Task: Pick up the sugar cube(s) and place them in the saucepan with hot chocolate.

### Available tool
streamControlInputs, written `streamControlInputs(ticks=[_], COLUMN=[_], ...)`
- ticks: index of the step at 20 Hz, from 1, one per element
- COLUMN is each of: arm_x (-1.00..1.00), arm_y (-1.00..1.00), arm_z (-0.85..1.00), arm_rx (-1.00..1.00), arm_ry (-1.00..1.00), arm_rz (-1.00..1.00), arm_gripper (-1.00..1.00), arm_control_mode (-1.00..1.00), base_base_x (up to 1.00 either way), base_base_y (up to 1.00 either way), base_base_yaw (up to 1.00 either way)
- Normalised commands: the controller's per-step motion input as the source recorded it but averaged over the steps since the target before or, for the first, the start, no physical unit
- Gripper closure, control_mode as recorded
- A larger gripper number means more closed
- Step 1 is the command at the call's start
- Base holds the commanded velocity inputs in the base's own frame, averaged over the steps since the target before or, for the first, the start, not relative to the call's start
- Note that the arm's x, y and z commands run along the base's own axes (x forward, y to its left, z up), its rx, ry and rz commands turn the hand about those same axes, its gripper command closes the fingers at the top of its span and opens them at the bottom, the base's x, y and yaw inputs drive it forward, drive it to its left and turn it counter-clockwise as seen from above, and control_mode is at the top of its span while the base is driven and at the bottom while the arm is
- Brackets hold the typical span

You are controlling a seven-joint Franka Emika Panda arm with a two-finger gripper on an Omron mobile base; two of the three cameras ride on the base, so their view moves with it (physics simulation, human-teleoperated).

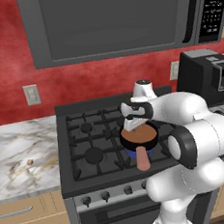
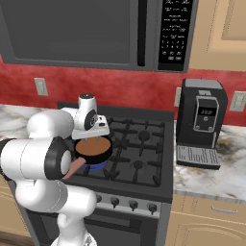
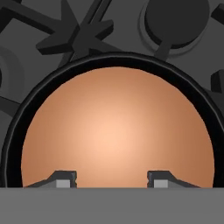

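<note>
The saucepan with hot chocolate [image 1: 141, 136] [image 2: 96, 148] [image 3: 118, 131] stands on the stove's middle burner, its pinkish handle [image 1: 143, 159] pointing toward the front edge. My gripper [image 1: 132, 125] [image 2: 97, 132] [image 3: 111, 180] hovers straight above the brown liquid, pointing down. It is open, with its two fingertips [image 3: 65, 179] wide apart and nothing between them. One tiny tan sugar cube [image 1: 30, 162] lies on the marble counter left of the stove. The other sugar cubes are out of view.
The black gas stove [image 1: 87, 135] [image 2: 139, 144] has raised grates and knobs along its front. A microwave [image 1: 109, 17] [image 2: 81, 29] hangs above it. A black coffee machine [image 1: 205, 76] [image 2: 202, 120] stands on the right counter. The marble counter [image 1: 15, 147] lies to the left.
</note>
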Motion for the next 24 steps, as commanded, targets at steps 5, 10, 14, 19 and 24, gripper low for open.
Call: streamControlInputs(ticks=[5,10,14,19,24], arm_x=[0.0,-0.1,-0.16,-0.07,-0.11], arm_y=[-0.01,-0.03,0.0,0.0,0.0], arm_z=[0.0,0.01,0.07,0.06,0.09], arm_rx=[0.0,0.0,0.01,0.0,0.03], arm_ry=[0.0,-0.01,-0.05,-0.06,-0.09], arm_rz=[0.0,0.0,0.0,0.0,0.0], arm_gripper=[-1.0,-1.0,-1.0,-1.0,-1.0], arm_control_mode=[-1.0,-1.0,-1.0,-1.0,-1.0], base_base_x=[0.0,0.0,0.0,0.0,0.0], base_base_y=[0.0,0.0,0.0,0.0,0.0], base_base_yaw=[0.0,0.0,0.0,0.0,0.0])
